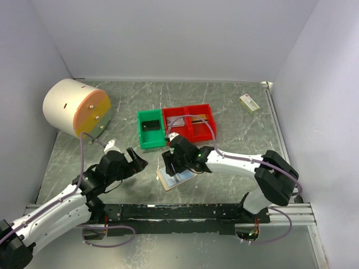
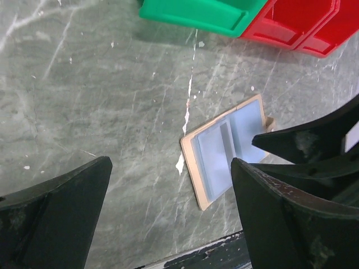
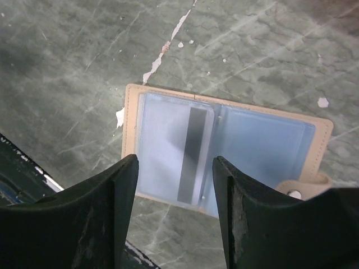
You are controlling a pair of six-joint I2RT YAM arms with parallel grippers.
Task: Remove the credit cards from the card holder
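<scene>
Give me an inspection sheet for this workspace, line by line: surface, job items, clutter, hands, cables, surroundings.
Surface: grey-green marbled table, white chips.
Job's things: card holder lies open flat; striped card in one pocket; dark card in the green bin.
Clutter: red bins, white-and-green box, white-and-orange drum.
Hands: left hand open, beside the holder; right hand open above the holder, holding nothing.
Cables: purple cables along both arms.
Surroundings: plain white walls.
</scene>
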